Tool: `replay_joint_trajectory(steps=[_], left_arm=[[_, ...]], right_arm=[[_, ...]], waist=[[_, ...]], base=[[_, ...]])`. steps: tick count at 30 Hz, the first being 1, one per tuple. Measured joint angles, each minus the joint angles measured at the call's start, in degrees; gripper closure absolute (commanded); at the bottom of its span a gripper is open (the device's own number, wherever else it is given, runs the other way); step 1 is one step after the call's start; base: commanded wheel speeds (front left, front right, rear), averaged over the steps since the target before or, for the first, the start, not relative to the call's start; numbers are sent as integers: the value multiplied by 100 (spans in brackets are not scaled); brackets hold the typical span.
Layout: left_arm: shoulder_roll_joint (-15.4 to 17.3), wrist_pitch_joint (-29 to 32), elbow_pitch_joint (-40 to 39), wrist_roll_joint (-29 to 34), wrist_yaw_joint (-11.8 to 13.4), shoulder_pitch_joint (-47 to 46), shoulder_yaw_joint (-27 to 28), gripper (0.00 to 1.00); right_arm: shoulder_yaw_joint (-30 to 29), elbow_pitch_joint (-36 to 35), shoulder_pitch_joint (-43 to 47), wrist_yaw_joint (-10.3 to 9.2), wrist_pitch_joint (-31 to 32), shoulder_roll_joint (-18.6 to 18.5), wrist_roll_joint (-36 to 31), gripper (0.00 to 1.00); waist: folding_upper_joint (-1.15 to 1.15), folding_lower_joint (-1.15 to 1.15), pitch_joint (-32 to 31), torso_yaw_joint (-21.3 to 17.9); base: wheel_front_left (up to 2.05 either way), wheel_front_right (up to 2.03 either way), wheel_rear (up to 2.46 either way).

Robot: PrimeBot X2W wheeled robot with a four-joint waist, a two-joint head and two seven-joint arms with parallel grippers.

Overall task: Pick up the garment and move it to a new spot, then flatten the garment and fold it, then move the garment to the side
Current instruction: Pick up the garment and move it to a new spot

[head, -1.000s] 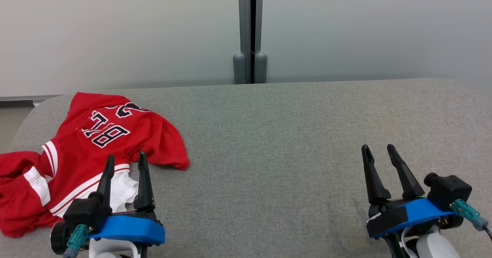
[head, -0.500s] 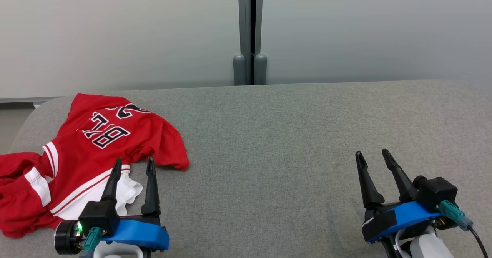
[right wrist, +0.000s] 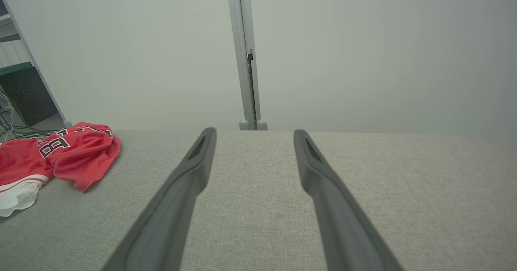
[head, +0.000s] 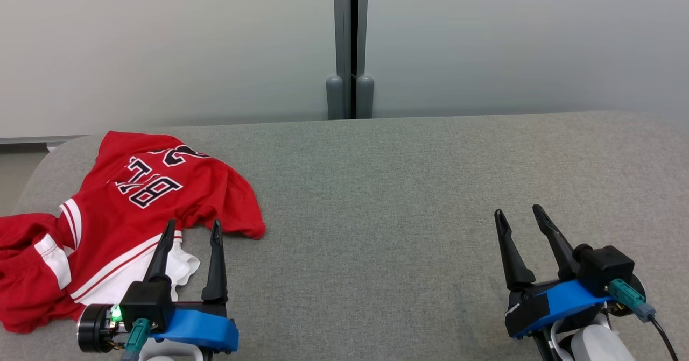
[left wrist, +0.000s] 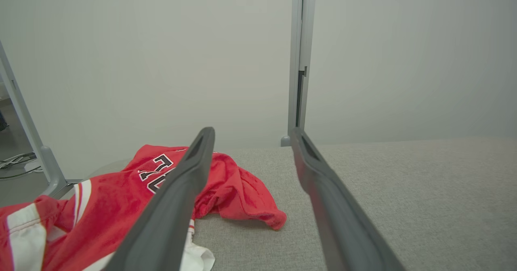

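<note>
Lying at the left end of the grey fabric tabletop (head: pixel 387 189), the garment (head: pixel 134 205) is a red jersey with white stripes and black-and-white lettering (head: pixel 150 186), which lies sideways in the head view. It is crumpled, not flat. One part is bunched at the far left, near the edge of the tabletop, and a piece of white fabric (head: pixel 183 267) comes out from under the red cloth on the near side.

The left tool (head: pixel 194 224) is at the lower left of the head view, with its two dark fingers spread apart and pointing away from the robot. Its left finger (head: pixel 161 253) crosses the white fabric in that view — whether it touches the cloth or stands above it, I cannot tell. In the left wrist view the same finger (left wrist: pixel 177 198) covers part of the red cloth, and the other finger has bare tabletop behind it. A small green light (head: pixel 114 313) shines on the body of this tool.

The right tool (head: pixel 517 210) is at the lower right, well apart from the garment, also spread wide and free — it stands over bare grey fabric. In the right wrist view the garment (right wrist: pixel 68 154) is far to the left. Behind the tabletop stands a pale wall (head: pixel 161 43) with a grey vertical post (head: pixel 350 43) in the middle.
</note>
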Motion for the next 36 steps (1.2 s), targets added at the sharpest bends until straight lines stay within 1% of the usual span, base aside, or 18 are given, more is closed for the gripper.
replay_joint_trajectory(steps=[10,15,17,18,23,24,25,26,27,28,29,33,34,36], left_arm=[[-3,0,66,-14,7,-11,5,0],[-3,0,71,-68,32,-29,45,0],[-2,0,100,-70,55,-28,105,0],[-2,0,100,-70,55,-28,105,0],[0,-5,101,-96,49,-25,209,0],[-1,-7,100,-100,49,-21,235,0],[-1,-7,105,-104,46,-12,286,0],[-1,-7,105,-104,46,-12,286,0],[-1,-7,114,-104,45,-9,303,0],[1,-7,137,-103,48,3,368,0],[1,-7,137,-103,48,3,368,0],[0,-7,169,-144,51,29,499,0],[5,-7,196,-152,56,64,549,0],[3,-7,201,-149,56,86,560,0]], right_arm=[[93,-34,3,0,-1,-2,35,0],[293,-97,27,0,-2,-32,154,0],[432,-156,68,0,-3,-38,202,0],[432,-156,68,0,-3,-38,202,0],[594,-214,88,0,-2,-57,325,0],[647,-266,100,0,-3,-60,361,0],[751,-383,124,0,-4,-64,431,0],[751,-383,124,0,-4,-64,431,0],[781,-424,134,1,-4,-76,459,0],[846,-477,151,0,-5,-102,511,0],[846,-477,151,0,-5,-102,511,0],[987,-500,190,1,-5,-135,566,0],[1040,-509,192,1,-5,-145,606,0],[1065,-510,191,1,-5,-154,620,0]], waist=[[0,0,-12,60],[0,0,-52,281],[0,0,-95,491],[0,0,-95,491],[0,0,-165,932],[0,-1,-176,1031],[0,-1,-196,1233],[0,-1,-196,1233],[0,-1,-205,1335],[0,-1,-219,1543],[0,-1,-219,1543],[0,-1,-230,1936],[0,-1,-226,2113],[0,-1,-219,2190]], base=[[0,0,0],[0,0,0],[0,0,0],[0,0,0],[0,0,0],[0,0,0],[0,0,0],[0,0,0],[0,0,0],[0,0,0],[0,0,0],[0,0,0],[0,0,0],[0,0,0]])
